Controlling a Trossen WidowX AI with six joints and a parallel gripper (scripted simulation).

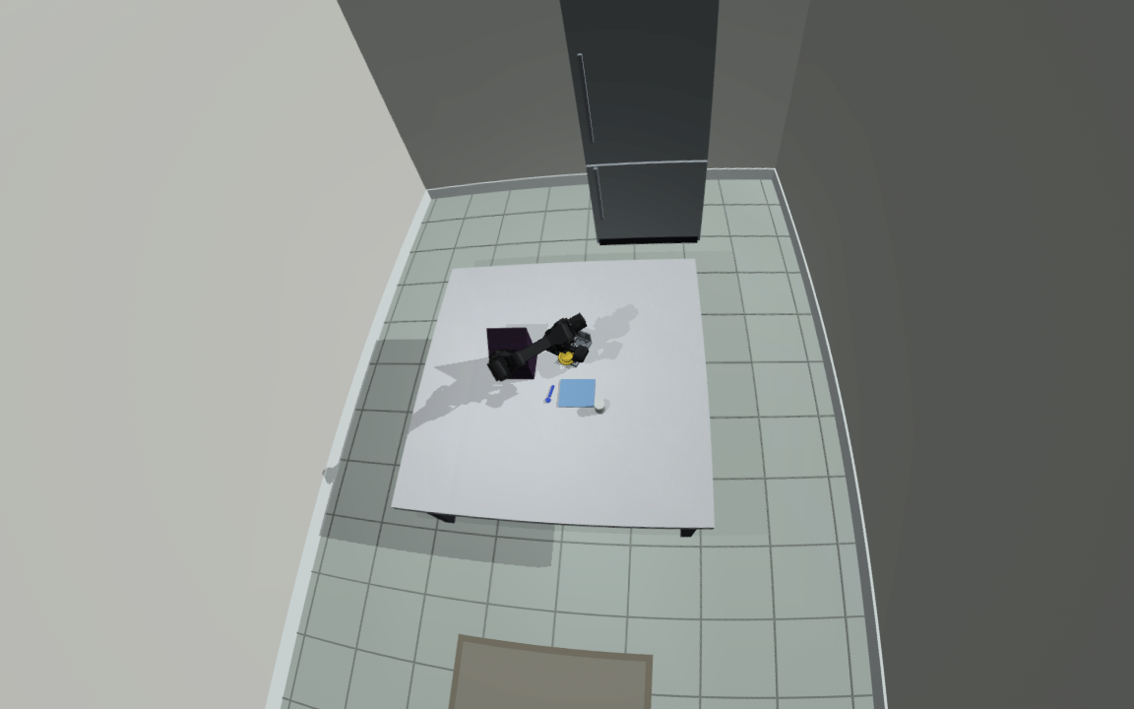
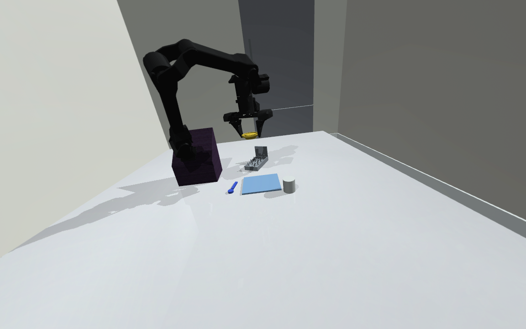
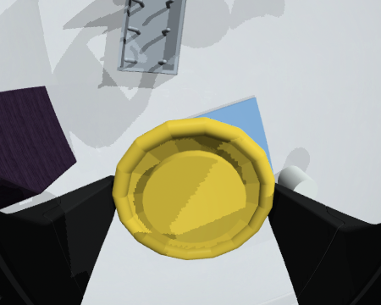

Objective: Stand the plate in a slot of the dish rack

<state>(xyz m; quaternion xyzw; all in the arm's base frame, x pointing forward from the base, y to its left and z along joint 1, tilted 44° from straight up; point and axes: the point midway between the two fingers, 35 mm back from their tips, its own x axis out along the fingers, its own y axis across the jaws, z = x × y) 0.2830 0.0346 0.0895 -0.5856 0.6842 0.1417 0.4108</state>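
Note:
My gripper [image 2: 250,133] [image 3: 193,189] [image 1: 569,354] is shut on the yellow plate [image 2: 249,135] [image 3: 193,189] [image 1: 565,357], gripping it by opposite edges of its rim. The plate lies flat, face up, held high above the table [image 2: 338,229]. The grey dish rack [image 2: 256,160] [image 3: 152,23] with small pegs along its rails stands on the table below and a little ahead of the plate. In the top view the arm hides most of the rack.
A dark purple box [image 2: 197,157] [image 3: 21,135] [image 1: 508,339] holds the arm's base. A light blue mat [image 2: 261,183] [image 3: 244,121] [image 1: 575,393], a blue spoon [image 2: 232,187] [image 1: 549,394] and a white cylinder cup [image 2: 288,184] [image 3: 295,178] [image 1: 600,406] lie near the rack. A fridge [image 1: 642,114] stands behind the table.

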